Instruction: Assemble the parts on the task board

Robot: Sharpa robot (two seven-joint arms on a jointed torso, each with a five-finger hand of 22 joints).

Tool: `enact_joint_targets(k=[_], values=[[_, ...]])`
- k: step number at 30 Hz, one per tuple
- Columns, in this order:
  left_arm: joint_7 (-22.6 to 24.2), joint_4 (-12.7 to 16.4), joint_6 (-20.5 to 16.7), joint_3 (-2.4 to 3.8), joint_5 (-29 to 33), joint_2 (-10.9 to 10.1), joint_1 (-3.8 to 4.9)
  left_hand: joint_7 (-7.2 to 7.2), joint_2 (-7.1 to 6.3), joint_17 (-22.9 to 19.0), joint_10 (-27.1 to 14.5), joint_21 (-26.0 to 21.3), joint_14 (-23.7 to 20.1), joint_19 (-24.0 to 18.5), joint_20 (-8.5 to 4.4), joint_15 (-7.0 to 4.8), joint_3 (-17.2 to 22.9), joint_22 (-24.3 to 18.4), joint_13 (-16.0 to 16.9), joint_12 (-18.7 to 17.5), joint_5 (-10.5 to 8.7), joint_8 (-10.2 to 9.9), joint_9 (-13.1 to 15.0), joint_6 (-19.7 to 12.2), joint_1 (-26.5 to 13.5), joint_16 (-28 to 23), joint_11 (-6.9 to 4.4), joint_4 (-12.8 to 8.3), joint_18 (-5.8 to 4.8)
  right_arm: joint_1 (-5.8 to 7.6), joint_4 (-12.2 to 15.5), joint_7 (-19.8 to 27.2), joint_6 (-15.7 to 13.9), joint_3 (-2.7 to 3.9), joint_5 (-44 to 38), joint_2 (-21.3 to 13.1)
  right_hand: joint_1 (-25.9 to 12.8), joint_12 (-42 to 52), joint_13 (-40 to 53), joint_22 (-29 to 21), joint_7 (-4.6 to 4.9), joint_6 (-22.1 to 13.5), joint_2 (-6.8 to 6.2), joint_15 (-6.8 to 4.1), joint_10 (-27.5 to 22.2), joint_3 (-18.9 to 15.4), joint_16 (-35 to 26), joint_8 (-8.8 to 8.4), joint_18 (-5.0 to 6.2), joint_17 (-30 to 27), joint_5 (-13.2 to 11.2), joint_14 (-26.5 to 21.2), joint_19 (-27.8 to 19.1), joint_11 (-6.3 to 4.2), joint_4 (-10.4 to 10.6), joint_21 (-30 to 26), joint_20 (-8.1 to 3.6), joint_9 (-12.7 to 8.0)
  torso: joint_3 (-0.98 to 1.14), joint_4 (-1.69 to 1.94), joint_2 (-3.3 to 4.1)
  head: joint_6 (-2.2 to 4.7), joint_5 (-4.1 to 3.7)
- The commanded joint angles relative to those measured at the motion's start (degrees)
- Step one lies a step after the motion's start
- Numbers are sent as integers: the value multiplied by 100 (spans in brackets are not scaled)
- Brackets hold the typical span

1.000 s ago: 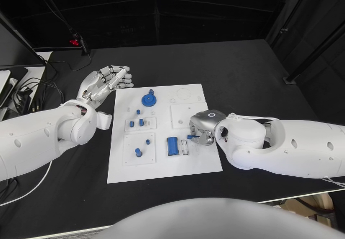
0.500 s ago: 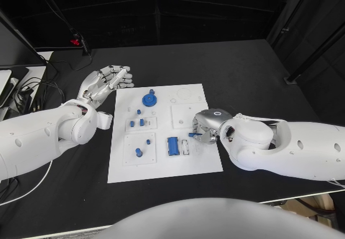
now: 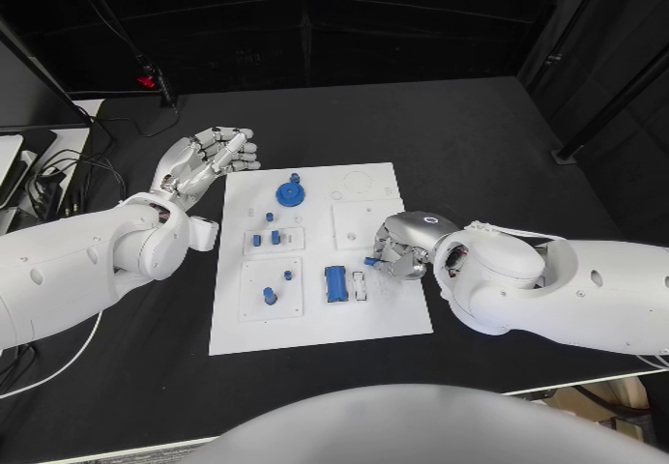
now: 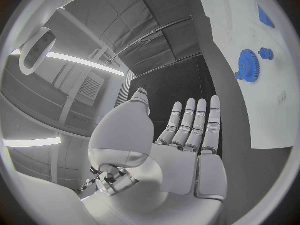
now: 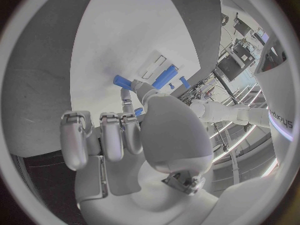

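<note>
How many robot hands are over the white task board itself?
1. The right hand is over the task board, holding a small blue part. The left hand hovers open beside it, over the black table.

One board, two hands, a scatter of blue parts

The head view gives one white task board (image 3: 321, 329) carrying three raised white squares (image 3: 356, 217); one blue gear (image 3: 290, 195); one long blue block (image 3: 334, 282); about six small blue pegs (image 3: 268, 297), the tiniest hard to separate; one small blue piece (image 3: 371, 261) pinched by the right hand (image 3: 400, 253); and a second hand, the left hand (image 3: 209, 155).
</note>
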Motion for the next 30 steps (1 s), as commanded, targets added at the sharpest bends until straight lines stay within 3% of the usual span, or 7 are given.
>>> enact_joint_targets(k=[1, 8, 12, 24, 30], values=[[41, -1, 58, 4, 13, -2, 7, 781, 37, -5, -33, 9, -23, -45, 9, -5, -28, -5, -8, 18, 29, 18, -6, -53, -2, 16, 5, -10, -20, 9, 35, 171, -230, 1, 575, -48, -51, 19, 1507, 1510, -22, 59, -6, -31, 617, -5, 14, -20, -42, 1510, 23, 585, 606, -22, -33, 19, -35, -4, -7, 10, -4, 0, -19], [40, -4, 59, 4, 13, 3, 6, 781, 37, -5, -33, 9, -23, -45, 9, -5, -28, -5, -8, 18, 29, 18, -6, -53, -2, 16, 5, -10, -20, 10, 27, 271, -310, 2, 1070, -102, -49, 19, 1507, 1510, -26, 153, 5, -29, 617, -1, 14, -60, -42, 1510, 51, 585, 606, -22, -50, 19, -33, -1, 0, 5, 3, 0, -5], [40, -7, 55, 4, 13, 6, 6, 781, 37, -5, -33, 9, -23, -45, 9, -5, -28, -5, -8, 18, 29, 18, -6, -53, -2, 16, 5, -10, -20, 10, -24, 316, -383, 2, 1157, -102, -29, 19, 1507, 1510, -46, 233, 9, -35, 617, 3, 14, -89, -42, 1510, 56, 585, 606, -36, -80, 19, -36, 5, -5, 10, -4, 0, -15], [36, -3, 47, 4, 13, 0, 6, 781, 37, -5, -33, 9, -23, -45, 9, -5, -28, -5, -8, 18, 29, 18, -6, -53, -2, 16, 5, -10, -20, 11, -87, 446, -594, 2, 1390, -139, -9, 19, 1507, 1510, -66, 304, 7, -46, 617, 1, 14, -122, -42, 1510, 61, 585, 606, -53, -112, 19, -42, 10, 6, -5, 6, 0, 19], [34, -4, 48, 4, 13, 1, 6, 781, 37, -5, -33, 9, -23, -45, 9, -5, -28, -5, -8, 18, 29, 18, -6, -53, -2, 16, 5, -10, -20, 11, -58, 589, -648, 3, 1834, -174, -8, 19, 1507, 1510, -65, 307, 5, -48, 617, -1, 14, -126, -42, 1510, 64, 585, 606, -53, -114, 19, -42, 10, 4, 5, 3, 0, 19]])
